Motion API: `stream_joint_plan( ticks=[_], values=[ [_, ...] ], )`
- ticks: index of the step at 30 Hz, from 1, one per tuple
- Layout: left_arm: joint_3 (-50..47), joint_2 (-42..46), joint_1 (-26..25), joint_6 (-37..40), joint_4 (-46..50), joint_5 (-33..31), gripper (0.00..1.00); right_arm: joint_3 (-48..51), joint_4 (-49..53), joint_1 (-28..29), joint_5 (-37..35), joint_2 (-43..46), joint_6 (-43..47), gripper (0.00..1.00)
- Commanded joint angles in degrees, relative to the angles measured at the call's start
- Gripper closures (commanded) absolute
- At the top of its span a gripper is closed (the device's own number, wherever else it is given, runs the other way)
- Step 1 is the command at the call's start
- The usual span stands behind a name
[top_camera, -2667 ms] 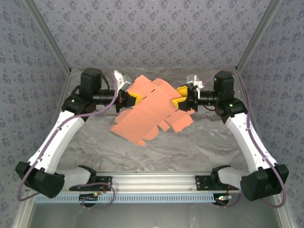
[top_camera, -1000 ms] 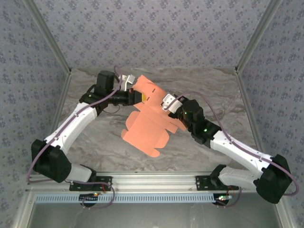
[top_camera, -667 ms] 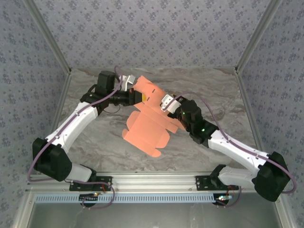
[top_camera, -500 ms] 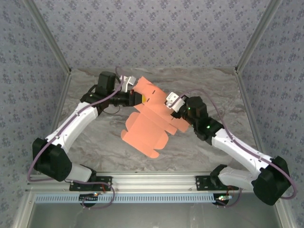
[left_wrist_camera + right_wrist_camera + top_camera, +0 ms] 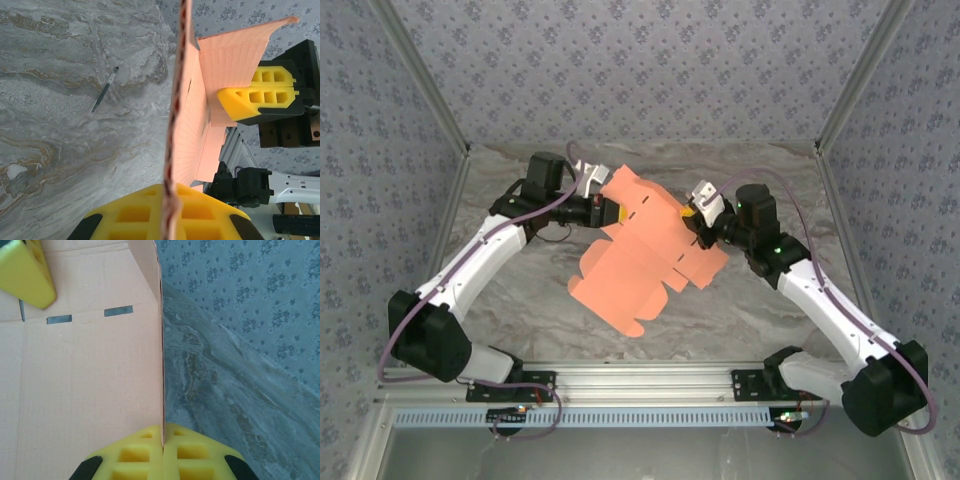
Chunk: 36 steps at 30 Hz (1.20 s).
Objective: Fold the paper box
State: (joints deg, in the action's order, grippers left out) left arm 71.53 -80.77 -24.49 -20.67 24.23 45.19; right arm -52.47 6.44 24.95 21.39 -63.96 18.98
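Spanning the gap between the two arms, the paper box is held above the marbled table as an unfolded salmon-orange sheet, with its rounded tabs and creases visible from the overhead camera. Its far left edge is pinched by the left gripper, whose yellow pads are pressed together on the card. From the left wrist camera the sheet is seen edge-on, running straight up out of the clenched pads, and one panel is bent away from it toward the opposite arm. The right edge of the sheet is clamped in the same way by the right gripper. In the right wrist view a thin card edge is seen rising from between the two yellow pads, with no gap left between them. Two short dark slots are cut along a crease of the panel facing that camera. The near part of the sheet hangs toward the front rail, and whether it touches the table cannot be told. A thin dark pen-like object lies on the table, well apart from the sheet.
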Motion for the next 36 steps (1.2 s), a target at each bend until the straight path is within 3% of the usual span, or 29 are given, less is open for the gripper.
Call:
stream_joint_plan(
  ticks=[1, 7, 13, 25, 32, 36],
  values=[
    [0.99, 1.61, 1.56, 1.04, -0.80, -2.94, 1.00, -2.50, 5.67, -2.67, 5.01, -1.00, -3.36, 0.93],
    [0.78, 1.63, 1.64, 1.64, -0.24, -2.75, 1.00, -5.03, 7.76, -4.42, 9.34, -2.72, -3.95, 0.86],
    [0.98, 1.67, 1.64, 1.71, -0.06, -2.56, 1.00, -6.36, 9.04, -4.83, 7.69, -3.35, -2.70, 0.90],
    [1.32, 1.46, 1.71, 3.42, 0.64, -0.31, 1.00, -9.41, 10.02, -5.55, 3.67, -3.93, 1.50, 0.51],
    [1.48, 1.56, 1.66, 4.30, 0.45, 2.16, 1.00, -13.12, 10.78, -9.88, 15.39, -9.32, 1.44, 0.32],
    [1.51, 1.76, 1.64, 4.48, 0.71, 2.45, 1.00, -15.36, 13.57, -10.11, 23.13, -13.82, 2.10, 0.29]
  ],
)
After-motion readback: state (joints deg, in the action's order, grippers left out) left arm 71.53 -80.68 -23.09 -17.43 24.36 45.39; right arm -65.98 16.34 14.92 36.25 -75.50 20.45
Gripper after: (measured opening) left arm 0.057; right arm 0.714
